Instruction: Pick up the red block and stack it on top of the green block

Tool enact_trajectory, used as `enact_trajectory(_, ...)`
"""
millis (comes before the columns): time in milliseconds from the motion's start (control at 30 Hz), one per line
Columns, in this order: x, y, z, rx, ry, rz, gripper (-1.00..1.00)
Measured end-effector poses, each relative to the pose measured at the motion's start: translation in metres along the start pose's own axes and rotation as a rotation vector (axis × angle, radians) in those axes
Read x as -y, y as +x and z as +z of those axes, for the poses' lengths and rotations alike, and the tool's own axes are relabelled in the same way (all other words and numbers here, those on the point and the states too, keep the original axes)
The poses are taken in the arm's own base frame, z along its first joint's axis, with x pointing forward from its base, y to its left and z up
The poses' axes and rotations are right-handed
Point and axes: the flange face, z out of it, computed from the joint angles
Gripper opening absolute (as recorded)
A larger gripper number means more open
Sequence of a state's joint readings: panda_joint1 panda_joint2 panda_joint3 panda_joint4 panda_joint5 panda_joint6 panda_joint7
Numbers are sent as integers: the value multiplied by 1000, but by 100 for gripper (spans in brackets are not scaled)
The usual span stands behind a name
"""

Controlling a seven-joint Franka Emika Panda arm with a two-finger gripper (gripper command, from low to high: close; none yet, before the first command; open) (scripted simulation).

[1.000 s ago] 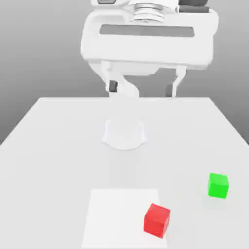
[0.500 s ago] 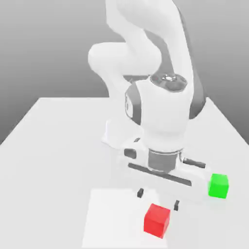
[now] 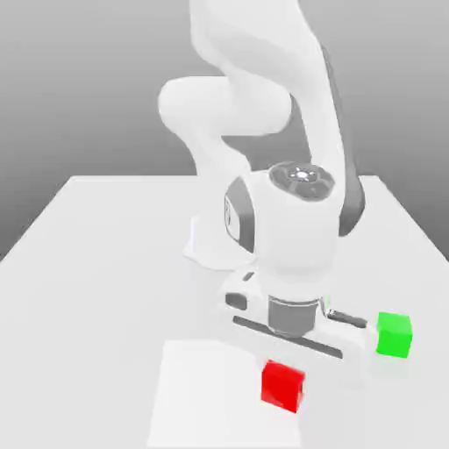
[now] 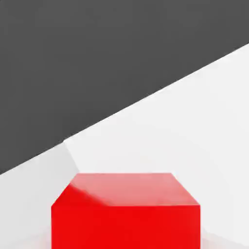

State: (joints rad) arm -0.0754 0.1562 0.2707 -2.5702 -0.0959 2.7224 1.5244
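Note:
The red block [image 3: 282, 386] is held just above a pale square patch near the table's front, right under my hand. My gripper [image 3: 286, 363] has come straight down over it and is shut on the red block, whose top is hidden by the hand. In the hand view the red block [image 4: 126, 214] looms very close and square-on. The green block [image 3: 394, 334] rests on the table to the exterior view's right of the red one, a short gap away and just beyond the end of the hand's crossbar.
The white table [image 3: 96, 263] spreads wide to the exterior view's left. A lighter square patch [image 3: 197, 395] lies under and beside the red block. The arm's base [image 3: 209, 244] stands at the table's middle, behind the hand.
The arm swung down from high at the back to the red block. Over the last half second the hand dropped lower and the gripper went from open to shut around the block.

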Motion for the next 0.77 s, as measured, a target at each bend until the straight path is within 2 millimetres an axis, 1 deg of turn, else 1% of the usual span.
enact_trajectory(67,-3,-48,-13,7,4,-71,-100)
enact_trajectory(133,-15,-113,-22,11,5,-184,-100)
enact_trajectory(233,-47,-190,-32,9,2,-319,-100)
enact_trajectory(267,-60,-213,-34,6,0,-363,-100)
enact_trajectory(300,-70,-227,-35,3,-1,-389,-100)
enact_trajectory(333,-72,-228,-33,0,0,-385,-100)
enact_trajectory(433,-68,-221,-20,-4,3,-361,-100)
enact_trajectory(633,-71,-224,20,-2,1,-369,-100)
enact_trajectory(667,-72,-224,26,-2,-1,-370,100)
enact_trajectory(767,-72,-224,26,-2,-1,-370,100)
